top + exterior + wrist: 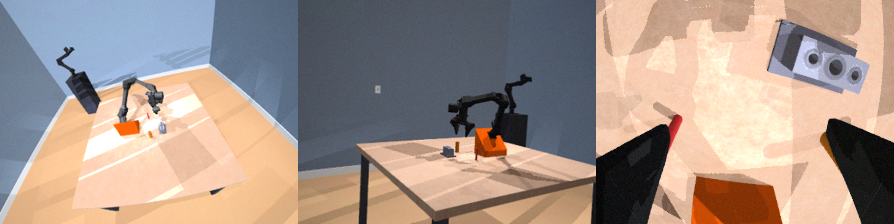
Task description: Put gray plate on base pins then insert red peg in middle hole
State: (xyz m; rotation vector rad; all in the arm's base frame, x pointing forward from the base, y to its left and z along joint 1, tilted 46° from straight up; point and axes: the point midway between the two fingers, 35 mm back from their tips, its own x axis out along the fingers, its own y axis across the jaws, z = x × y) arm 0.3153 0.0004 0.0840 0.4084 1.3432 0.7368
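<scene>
At the front of the wrist view, the two black fingers of the gripper stand wide apart with nothing between them, their tips pointing down above the tabletop. Beneath and beyond them, the gray plate, a thick block with three round holes in a row, sits on its darker base. The middle hole is the largest and looks dark and unfilled; whether the plate is fully seated on the pins cannot be told.

The red peg stands upright on the table, apart from the plate and partly hidden behind one finger in the wrist view. Near the plate, an orange-brown cylinder also stands upright, partly covered by the other finger there. The black arm rises from a bright orange, slope-faced mount.

Past the table, a second dark arm tops a tall dark pedestal. A pale outlet plate is on the blue-gray wall.
</scene>
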